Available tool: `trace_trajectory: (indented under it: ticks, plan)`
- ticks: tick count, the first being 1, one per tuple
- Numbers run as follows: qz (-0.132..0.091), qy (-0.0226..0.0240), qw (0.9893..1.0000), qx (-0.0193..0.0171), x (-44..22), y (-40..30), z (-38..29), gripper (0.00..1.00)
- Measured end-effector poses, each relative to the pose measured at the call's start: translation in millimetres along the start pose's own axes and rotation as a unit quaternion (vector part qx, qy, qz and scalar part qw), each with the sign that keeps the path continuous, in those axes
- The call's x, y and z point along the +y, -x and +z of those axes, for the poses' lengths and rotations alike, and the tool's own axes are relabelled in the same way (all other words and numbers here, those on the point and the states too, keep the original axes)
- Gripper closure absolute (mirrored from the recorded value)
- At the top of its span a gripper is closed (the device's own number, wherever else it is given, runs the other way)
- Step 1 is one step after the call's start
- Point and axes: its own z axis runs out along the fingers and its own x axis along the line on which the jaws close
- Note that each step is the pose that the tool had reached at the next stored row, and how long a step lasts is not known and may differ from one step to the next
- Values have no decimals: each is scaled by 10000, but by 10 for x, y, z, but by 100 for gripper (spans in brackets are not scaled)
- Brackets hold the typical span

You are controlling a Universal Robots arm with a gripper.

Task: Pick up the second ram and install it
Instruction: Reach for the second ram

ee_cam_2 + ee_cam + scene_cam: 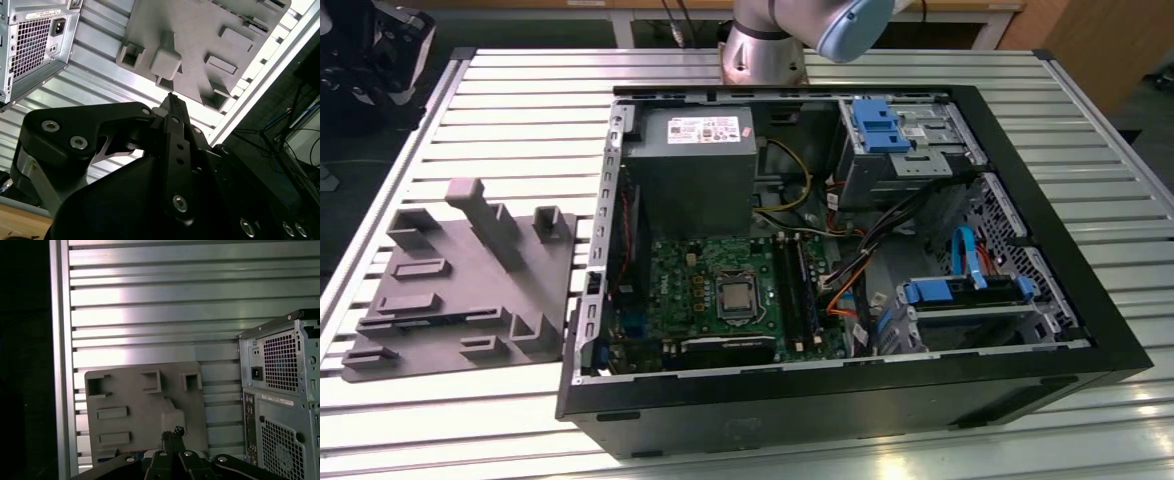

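Exterior view: what I take for the second ram (791, 283), a thin dark stick, stands in the long holder of the grey tray. If later half-seated in the motherboard, it may pop loose. Second wrist view: my gripper (170, 98) is clenched and empty above the grey plastic tray (200, 50). First wrist view: descending like this, I'd risk striking the tray's raised blocks (150, 382).

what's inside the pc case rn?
Grey power supply, green motherboard with a silver chip, blue drive caddies, loose cables. The power supply covers whatever lies under it.
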Motion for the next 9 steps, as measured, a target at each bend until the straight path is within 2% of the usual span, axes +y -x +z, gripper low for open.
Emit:
trace_trajectory:
  ticks: [9]
  plan:
    - [0,0,10000,0,-13,-20,0,89]
